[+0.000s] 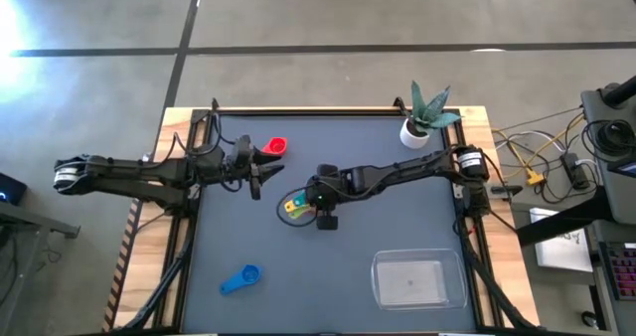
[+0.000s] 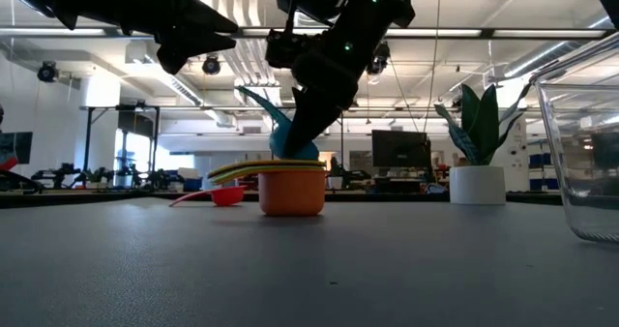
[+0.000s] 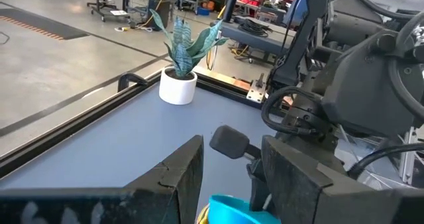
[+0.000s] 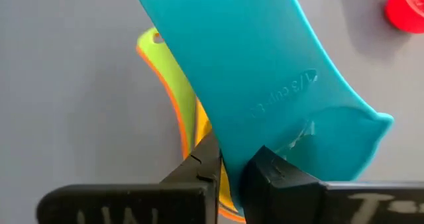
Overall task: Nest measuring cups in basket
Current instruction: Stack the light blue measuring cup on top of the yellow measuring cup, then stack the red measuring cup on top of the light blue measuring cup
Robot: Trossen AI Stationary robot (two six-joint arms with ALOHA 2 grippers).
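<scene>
Right wrist view shows the right pincer (image 4: 228, 164) clamped on the bowl wall of a light blue plastic measuring cup (image 4: 265, 85), its fingers pressed together on the thin side, with the nested yellow and orange plastic cups (image 4: 173, 85) lying just beneath. From above, that pincer sits over the small stack near the middle of the dark counter (image 1: 328, 276). The low view has the orange cup (image 2: 290, 192) standing upright on the counter, a yellow rim on top of it, and the light blue cup held tilted into it.

These cups look light, stiff and smooth. The handle is the natural place to grip: thin, flat and rigid. The round bowl would likely slip between narrow fingers. Being so light, the stack could tip or slide if a cup is pushed in at an angle, so the held cup probably needs levelling before it seats.

A red plastic cup (image 1: 275, 145) lies near the left pincer (image 1: 260, 167), which hovers with its fingers partly apart and nothing between them. A blue plastic cup (image 1: 239, 279) lies apart toward the near edge. The clear shallow rectangular plastic basket (image 1: 383, 276) sits at the near right, holding no cups. A small white plant pot (image 1: 414, 132) stands at the far right corner.
</scene>
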